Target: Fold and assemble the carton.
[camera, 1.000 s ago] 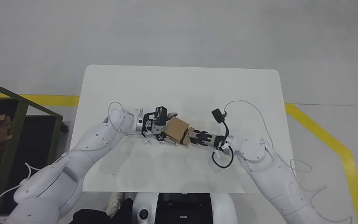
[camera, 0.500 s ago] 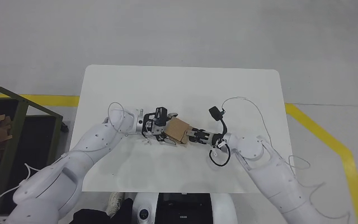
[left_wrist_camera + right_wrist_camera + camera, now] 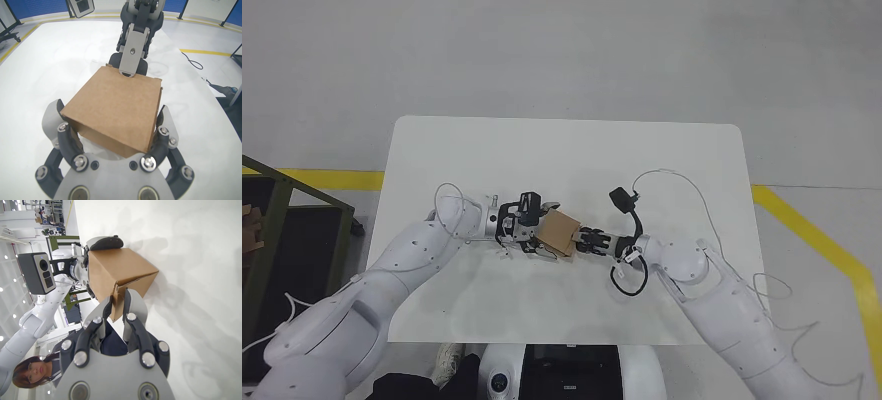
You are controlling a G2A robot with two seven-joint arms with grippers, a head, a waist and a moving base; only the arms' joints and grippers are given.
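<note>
Carton (image 3: pixel 560 233) sits near the middle of the surface (image 3: pixel 442 150) between the arms: the left jaws span its open end and straddle its side walls, the right jaws are pinched narrow on the end flap (image 3: pixel 117 300) opposite. The flap fold seems in hand, so the left hold should be firm and square against skewing, while the right hinges the flap along its crease without tugging the carton free.

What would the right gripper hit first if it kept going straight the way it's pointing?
The carton: its end flap sits inside the right gripper, so pushing on would press into it. Beyond it, likely the left gripper at the far end.
</note>
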